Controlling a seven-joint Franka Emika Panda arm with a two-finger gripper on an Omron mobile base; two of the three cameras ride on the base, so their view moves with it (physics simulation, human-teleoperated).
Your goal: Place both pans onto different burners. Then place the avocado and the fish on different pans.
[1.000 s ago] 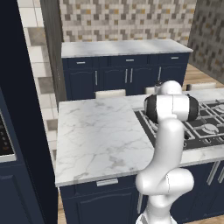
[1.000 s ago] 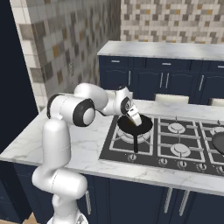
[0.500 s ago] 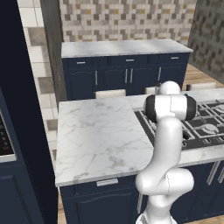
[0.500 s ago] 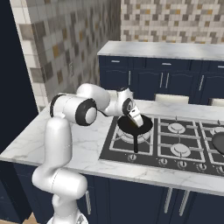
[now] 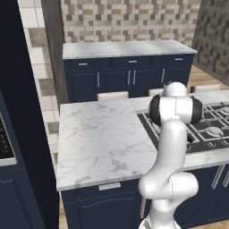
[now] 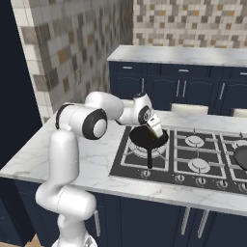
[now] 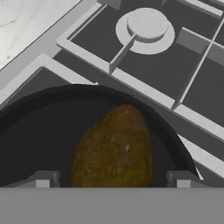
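In the left base view, the arm (image 5: pixel 172 134) is rising in front of the bench (image 5: pixel 98 134), blocking part of the cooktop (image 5: pixel 210 129).

In the right base view, the fingers (image 6: pixel 155 129) are hovering over a pan (image 6: pixel 147 139) sitting on the left burner. A second pan (image 6: pixel 241 157) is lying at the cooktop's right edge.

In the hand view, the avocado (image 7: pixel 114 148) is lying in the pan (image 7: pixel 39 131), between the fingers (image 7: pixel 43 178), which are spread wide with gaps on both sides. A burner (image 7: pixel 146 28) is showing beyond.
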